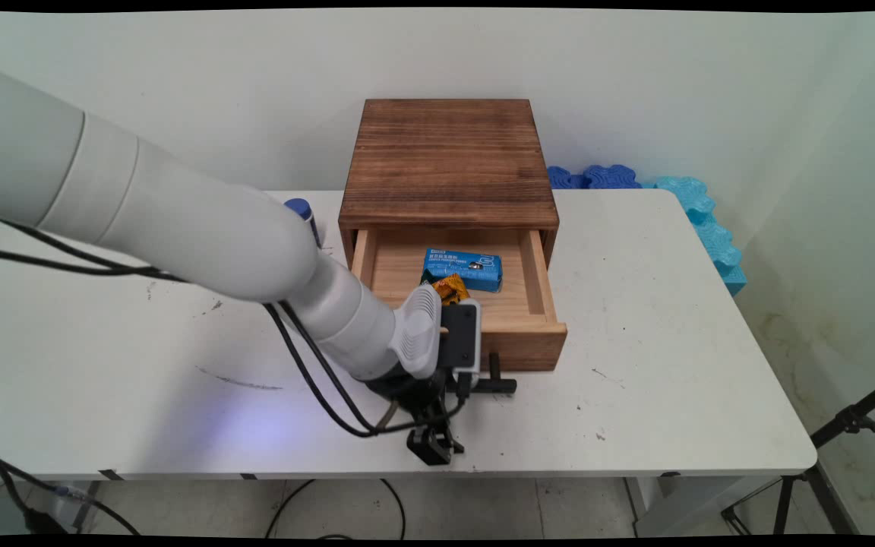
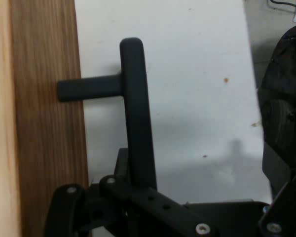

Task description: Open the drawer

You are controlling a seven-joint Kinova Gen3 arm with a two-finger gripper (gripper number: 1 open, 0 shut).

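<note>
A brown wooden box (image 1: 446, 159) stands at the back of the white table (image 1: 673, 342), and its drawer (image 1: 529, 334) is pulled out. In the drawer lie a blue packet (image 1: 462, 267) and a gold-orange wrapped item (image 1: 449, 289). A black T-shaped handle (image 1: 494, 384) (image 2: 135, 113) sticks out of the drawer front (image 2: 44, 123). My gripper (image 1: 449, 414) (image 2: 172, 148) is open and low over the table in front of the drawer. The handle's bar lies between its spread fingers, and one finger (image 2: 281, 113) is far to the bar's right.
A blue-capped bottle (image 1: 302, 209) stands left of the box, partly behind the arm. Dark blue foam pieces (image 1: 597, 176) and cyan foam pieces (image 1: 711, 228) lie along the back right edge. A black tripod (image 1: 848, 422) stands off the table's right side. Black cables (image 1: 316, 380) hang from the arm.
</note>
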